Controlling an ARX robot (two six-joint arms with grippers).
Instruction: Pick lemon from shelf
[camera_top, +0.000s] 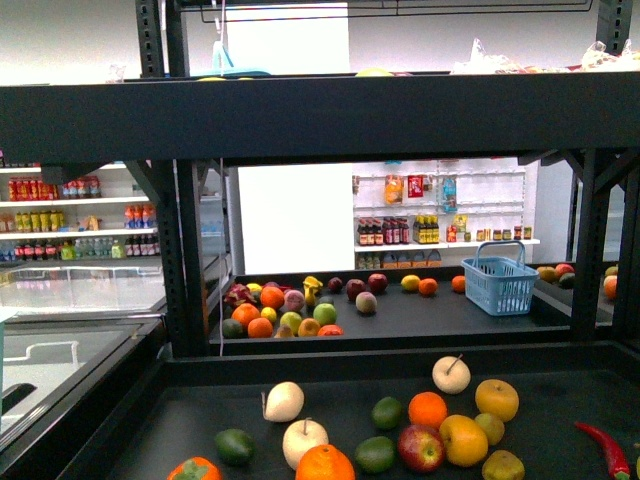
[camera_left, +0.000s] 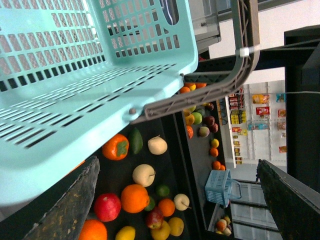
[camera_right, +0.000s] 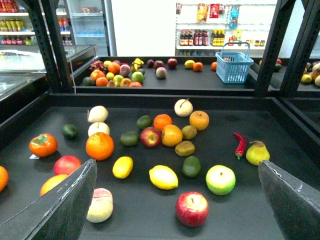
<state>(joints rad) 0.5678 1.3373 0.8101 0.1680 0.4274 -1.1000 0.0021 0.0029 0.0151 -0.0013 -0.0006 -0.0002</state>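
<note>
Okay, target is the bright yellow oval lemon (camera_right: 163, 177). It lies on its side on the dark flat tray of the black metal shelf (camera_right: 160, 98), close in front of the right arm. The front view cuts off short of it, so work from the right wrist view.

The right gripper (camera_right: 176, 165) hangs over the tray, jaws wide apart, nothing between them. The left gripper (camera_left: 177, 161) also has its jaws apart. A light teal slotted plastic basket (camera_left: 75, 75) fills that view, and I can't tell what carries it.

My read: you're at the approach, grasp not begun. How I'd do it:
- Use the right arm.
- Set the jaws across the lemon's short axis, not its pointed ends. On the ends it would likely squirt out.
- Don't mix it up with the smaller golden-yellow oval fruit (camera_right: 122, 167) near it on one side.
- The dark green avocado (camera_right: 191, 166) sits just beside it on the other side. Drop one finger into that gap without nudging either.
- The green-and-white apple (camera_right: 220, 179) and the red apple (camera_right: 192, 208) are near too. Both are round and will probably roll if bumped.
- Come straight down and close gently.
- Lift straight up before pulling back, so you clear the raised tray edge.
</note>
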